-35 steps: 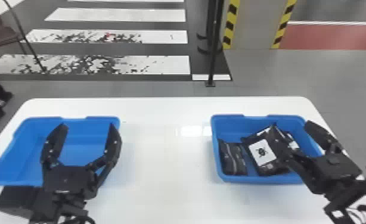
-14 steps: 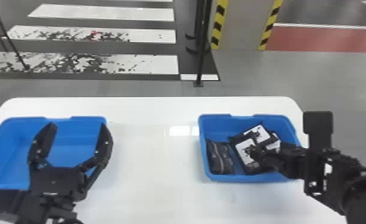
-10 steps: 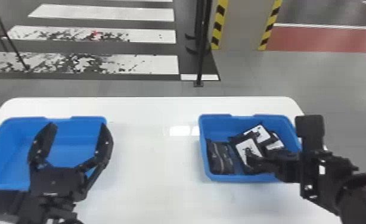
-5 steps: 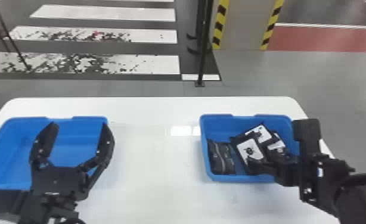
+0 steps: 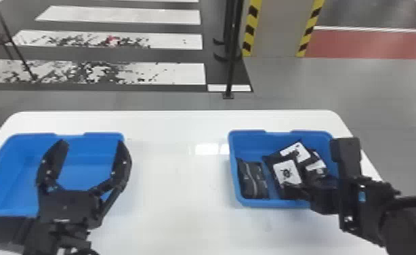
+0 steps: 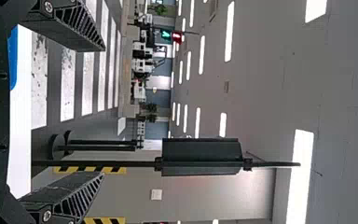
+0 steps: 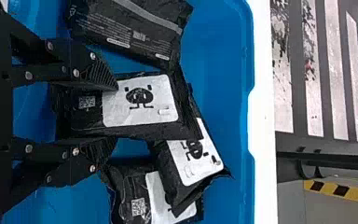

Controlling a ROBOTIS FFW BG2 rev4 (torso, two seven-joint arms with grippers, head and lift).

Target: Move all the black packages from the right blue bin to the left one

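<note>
Right gripper [image 7: 116, 114] is closing on package inside right bin [image 7: 219, 65]; make squeeze firm, lift straight above bin

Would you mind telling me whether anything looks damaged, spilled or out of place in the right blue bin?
Nothing looks spilled or visibly torn. The black packages in the right blue bin lie askew at differing angles, some overlapping, so they look jumbled, but that seems ordinary for loosely piled packs.
</note>
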